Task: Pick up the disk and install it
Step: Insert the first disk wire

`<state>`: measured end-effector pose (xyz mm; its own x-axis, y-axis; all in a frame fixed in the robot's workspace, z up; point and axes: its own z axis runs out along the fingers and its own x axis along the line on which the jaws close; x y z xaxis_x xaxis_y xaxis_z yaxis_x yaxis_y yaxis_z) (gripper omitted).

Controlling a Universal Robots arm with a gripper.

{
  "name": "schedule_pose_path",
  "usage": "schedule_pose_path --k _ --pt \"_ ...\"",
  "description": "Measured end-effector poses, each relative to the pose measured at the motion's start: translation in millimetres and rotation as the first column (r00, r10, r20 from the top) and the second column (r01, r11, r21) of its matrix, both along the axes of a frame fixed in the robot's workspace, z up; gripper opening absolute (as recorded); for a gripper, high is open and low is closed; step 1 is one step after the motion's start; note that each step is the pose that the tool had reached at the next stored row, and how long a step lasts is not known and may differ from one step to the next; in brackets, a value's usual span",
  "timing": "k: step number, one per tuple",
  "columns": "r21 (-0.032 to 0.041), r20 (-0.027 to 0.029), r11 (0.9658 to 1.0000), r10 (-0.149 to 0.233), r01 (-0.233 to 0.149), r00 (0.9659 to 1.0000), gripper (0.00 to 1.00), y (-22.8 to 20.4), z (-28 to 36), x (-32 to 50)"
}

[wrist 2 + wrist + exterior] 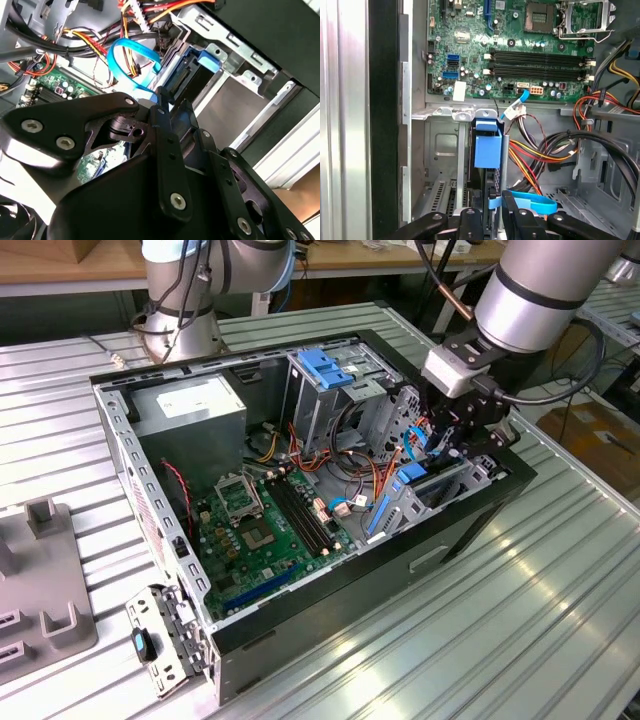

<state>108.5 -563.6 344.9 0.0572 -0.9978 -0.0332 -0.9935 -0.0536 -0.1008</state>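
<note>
The disk stands on edge in its bright blue carrier, inside the metal drive bay at the corner of the open computer case. In the exterior view the disk sits at the case's right side, just below my gripper. In the first wrist view my gripper has a black finger on each side of the disk's near end and is shut on it. In the second wrist view the disk runs from the gripper into the bay.
A green motherboard lies on the case floor. A grey power supply and a drive cage stand at the back. Red, orange and black cables and a blue flat cable lie close to the bay. A grey fixture is on the table.
</note>
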Motion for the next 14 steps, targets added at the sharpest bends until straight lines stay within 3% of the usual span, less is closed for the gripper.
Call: schedule_pose_path --k 2,6,7,9,11,13,14 --pt "0.0001 -0.0037 1.0000 0.000 0.000 1.0000 0.30 0.1 0.0 1.6" --pt "0.0000 -0.0045 1.0000 0.000 0.000 1.0000 0.30 0.1 0.0 1.6" --pt "0.0000 -0.0073 1.0000 -0.001 0.001 1.0000 0.30 0.1 0.0 1.8" --pt "0.0001 -0.0177 1.0000 -0.004 0.004 0.9998 0.30 0.4 -0.1 1.7" --pt "-0.0002 -0.0338 1.0000 -0.007 0.007 0.9994 0.30 0.7 0.0 2.2" --pt "-0.0003 -0.0392 1.0000 -0.007 0.007 0.9992 0.30 0.7 0.1 4.0" --pt "-0.0002 -0.0447 1.0000 -0.008 0.008 0.9990 0.30 0.8 0.0 6.4"
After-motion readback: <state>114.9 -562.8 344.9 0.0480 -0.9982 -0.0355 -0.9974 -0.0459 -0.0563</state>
